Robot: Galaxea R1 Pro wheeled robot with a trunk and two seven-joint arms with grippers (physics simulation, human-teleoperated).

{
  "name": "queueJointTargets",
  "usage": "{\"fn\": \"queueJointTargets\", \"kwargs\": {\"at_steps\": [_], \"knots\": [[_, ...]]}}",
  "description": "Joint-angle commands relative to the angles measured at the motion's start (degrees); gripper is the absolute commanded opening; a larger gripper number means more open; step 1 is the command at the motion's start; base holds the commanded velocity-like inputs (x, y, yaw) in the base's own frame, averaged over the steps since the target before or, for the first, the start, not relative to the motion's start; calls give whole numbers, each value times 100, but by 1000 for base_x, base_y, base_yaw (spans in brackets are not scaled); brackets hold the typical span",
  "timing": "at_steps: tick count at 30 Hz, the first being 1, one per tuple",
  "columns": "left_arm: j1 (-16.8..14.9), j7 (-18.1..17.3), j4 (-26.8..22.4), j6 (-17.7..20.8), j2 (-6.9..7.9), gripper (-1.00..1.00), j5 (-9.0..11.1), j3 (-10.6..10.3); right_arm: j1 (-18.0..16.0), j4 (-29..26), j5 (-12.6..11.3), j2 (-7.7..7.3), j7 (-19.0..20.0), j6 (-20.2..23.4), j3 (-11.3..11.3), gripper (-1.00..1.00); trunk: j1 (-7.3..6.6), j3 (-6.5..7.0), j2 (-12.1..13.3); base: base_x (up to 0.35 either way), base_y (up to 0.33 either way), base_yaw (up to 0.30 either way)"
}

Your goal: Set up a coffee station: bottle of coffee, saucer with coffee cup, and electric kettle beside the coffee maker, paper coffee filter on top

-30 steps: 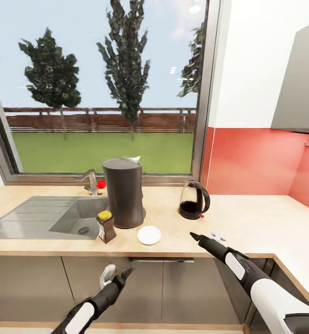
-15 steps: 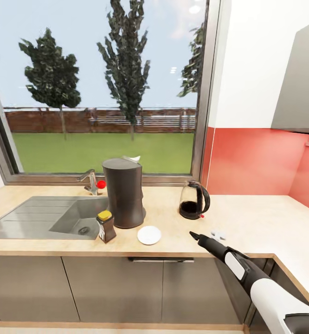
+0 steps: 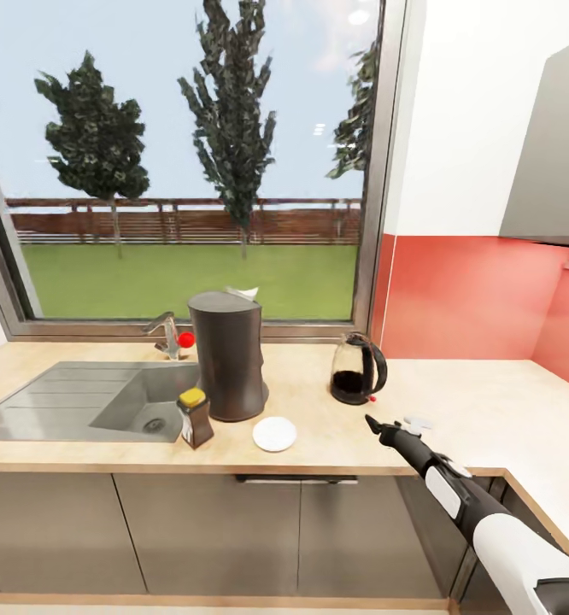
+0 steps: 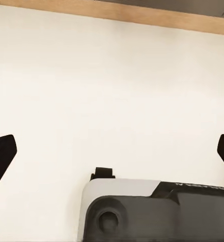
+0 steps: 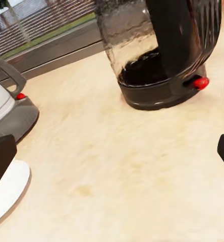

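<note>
The coffee maker (image 3: pixel 227 354) stands on the kitchen countertop (image 3: pixel 481 401) beside the sink (image 3: pixel 139 397), a bit of white paper (image 3: pixel 243 293) poking from its slanted top. The bottle of coffee (image 3: pixel 195 417) sits just in front of it on the sink side, and the saucer (image 3: pixel 274 433) lies just off its base toward the counter's front edge. The electric kettle (image 3: pixel 358 368) stands a little apart on the far side, near the red splashback.

The right gripper (image 3: pixel 372 422) reaches over the counter in front of the kettle, close to a small white thing (image 3: pixel 417 422) too small to identify. From the right wrist, the kettle (image 5: pixel 160 50) lies ahead between the spread jaws, untouched, the saucer's rim (image 5: pixel 6 189) by one fingertip (image 5: pixel 0 160).

The left wrist view shows dark fingertips (image 4: pixel 1 156) set wide apart over a pale surface.
</note>
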Motion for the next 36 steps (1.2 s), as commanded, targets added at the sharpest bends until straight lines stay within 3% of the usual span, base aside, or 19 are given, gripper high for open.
{"fn": "queueJointTargets", "kwargs": {"at_steps": [1, 5, 10, 22, 23, 36], "knots": [[6, -23, 10, -19, 2, 100, 50, -43, -4, 10, -50, -39, 7, -63, 46, 100, 3, -2, -3, 188, 0, 0], [31, -23, 29, -2, 37, 100, 31, -47, -5, 6, -45, -156, 8, -127, 49, 100, 3, -2, -3, 284, -38, 0], [69, -23, 153, 0, 46, 100, 21, -53, -5, 1, -30, -159, 1, -128, 51, 100, 3, -2, -3, 262, -127, 0], [93, -23, 415, -13, 63, 100, 19, -51, -5, -26, 356, -220, -6, -368, 28, 100, 3, -2, -3, 30, -17, 0], [96, -23, 432, -15, 63, 100, 17, -52, -5, -29, 1347, -227, -4, -514, 26, 100, 3, -2, -3, 2, -1, 0], [103, -28, 471, -8, 59, 100, 2, -72, -5, -191, 1424, -285, 8, -567, 40, 100, 3, -2, -3, 0, 0, 0]]}}
